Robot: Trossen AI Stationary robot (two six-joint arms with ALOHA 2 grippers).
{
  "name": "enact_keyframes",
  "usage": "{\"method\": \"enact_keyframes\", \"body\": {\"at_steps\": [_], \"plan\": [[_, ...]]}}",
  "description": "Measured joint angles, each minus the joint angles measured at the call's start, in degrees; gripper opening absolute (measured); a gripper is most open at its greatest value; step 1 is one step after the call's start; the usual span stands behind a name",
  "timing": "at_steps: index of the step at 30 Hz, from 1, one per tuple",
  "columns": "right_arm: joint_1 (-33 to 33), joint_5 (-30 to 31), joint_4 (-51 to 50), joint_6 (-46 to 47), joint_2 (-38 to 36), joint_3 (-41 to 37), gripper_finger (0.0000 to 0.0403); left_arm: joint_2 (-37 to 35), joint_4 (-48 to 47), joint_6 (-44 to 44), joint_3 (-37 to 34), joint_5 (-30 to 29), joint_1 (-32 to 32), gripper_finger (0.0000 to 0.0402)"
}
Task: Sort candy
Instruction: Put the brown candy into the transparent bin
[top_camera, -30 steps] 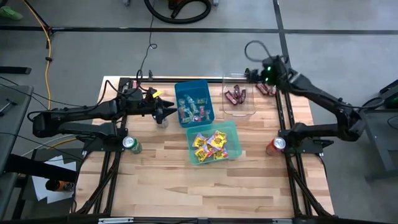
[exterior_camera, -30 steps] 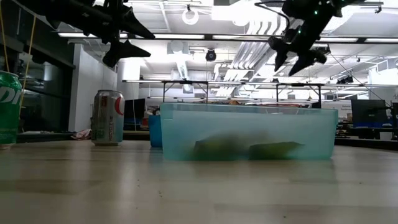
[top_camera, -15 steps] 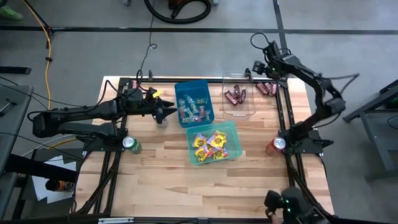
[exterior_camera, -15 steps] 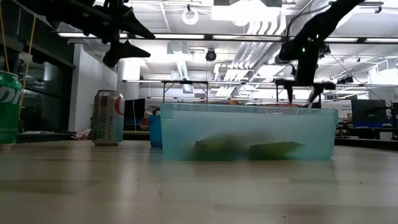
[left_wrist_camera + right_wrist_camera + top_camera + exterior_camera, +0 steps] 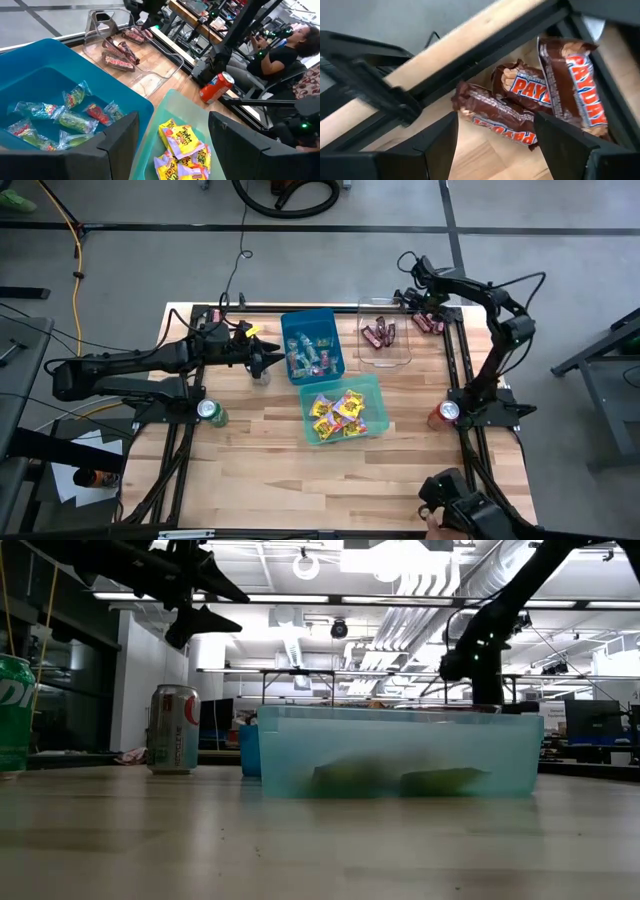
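Maroon candy bars (image 5: 520, 107) lay loose in a small heap at the far right corner of the table (image 5: 420, 480), against the dark frame rail, and the right gripper (image 5: 418, 298) hung just over them with its fingers spread apart and nothing between them. That heap looked like the last unsorted candy. More bars of the same kind (image 5: 378, 334) already sat in the clear tray (image 5: 398, 356) just beside it. The yellow packets (image 5: 338, 413) filled the pale green bin (image 5: 372, 385) near the table's middle, and the small green, red and pink sweets (image 5: 308, 356) lay in the blue bin (image 5: 290, 322) behind it. So most of the sorting appeared done, with only the corner bars left to carry into the clear tray. The left gripper (image 5: 276, 358) waited at the blue bin's left edge, jaws apart and empty. Drink cans stood at the table's edges: a green one (image 5: 210, 412) on the left, a red one (image 5: 443, 414) on the right.
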Motion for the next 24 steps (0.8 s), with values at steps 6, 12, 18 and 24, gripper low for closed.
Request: {"method": "enact_keyframes", "body": {"at_steps": [6,12,18,24], "plan": [[0.1,-1.3,1.0,2.1,3.0,0.1,0.0254,0.0,0.0,0.1,0.0,-0.1,0.0,0.0224],[0.0,-1.6,2.3,1.0,4.8,0.3,0.0254,0.0,0.0,0.1,0.0,-0.1,0.0,0.0224],[0.1,-1.6,2.0,0.4,5.5,-0.1,0.0225,0.0,0.0,0.0,0.0,-0.1,0.0,0.0224],[0.7,-2.4,2.3,-2.0,5.4,-0.1,0.0185,0.0,0.0,0.0,0.0,-0.1,0.0,0.0224]]}}
